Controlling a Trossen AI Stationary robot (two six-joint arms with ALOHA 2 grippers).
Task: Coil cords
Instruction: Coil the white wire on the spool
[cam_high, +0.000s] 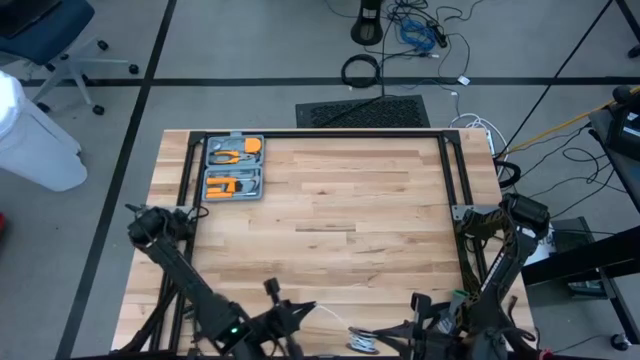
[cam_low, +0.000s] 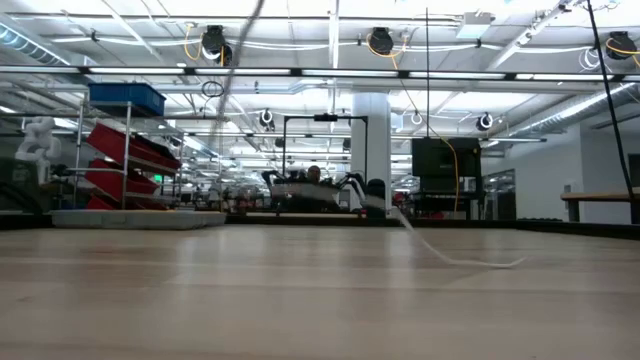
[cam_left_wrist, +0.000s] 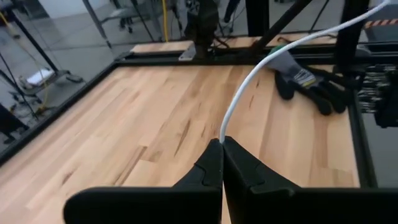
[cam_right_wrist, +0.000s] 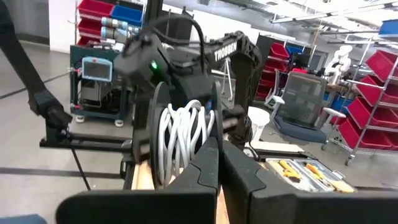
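A thin white cord (cam_left_wrist: 249, 84) runs from my left gripper (cam_left_wrist: 222, 144) up and away toward the table's right. Its other part is wound on a small black reel (cam_right_wrist: 180, 137) that stands on edge just ahead of my right gripper (cam_right_wrist: 219, 140). Both grippers are shut. In the high view they face each other at the table's near edge, my left gripper (cam_high: 300, 318) and my right gripper (cam_high: 395, 332), with the reel (cam_high: 365, 342) and a slack stretch of cord (cam_high: 335, 318) between them. In the low view a loop of cord (cam_low: 470, 262) lies on the tabletop. My left gripper pinches the white cord (cam_left_wrist: 222, 135) at the tips of its two shut fingers, a single strand. From the pinch the cord rises and curves away toward the right arm, clear of the table. My right gripper's shut fingertips (cam_right_wrist: 208, 149) meet the reel beside its white coil (cam_right_wrist: 186, 134). The fingers hide which part of the reel lies between them. The gripper points about level, and the reel stands on edge above the table.
A grey tool case (cam_high: 234, 167) with orange tools lies open at the table's far left. A black frame rail (cam_high: 320, 134) borders the far edge and both sides. A grey-and-black glove-like thing (cam_left_wrist: 305, 81) lies near the right rail.
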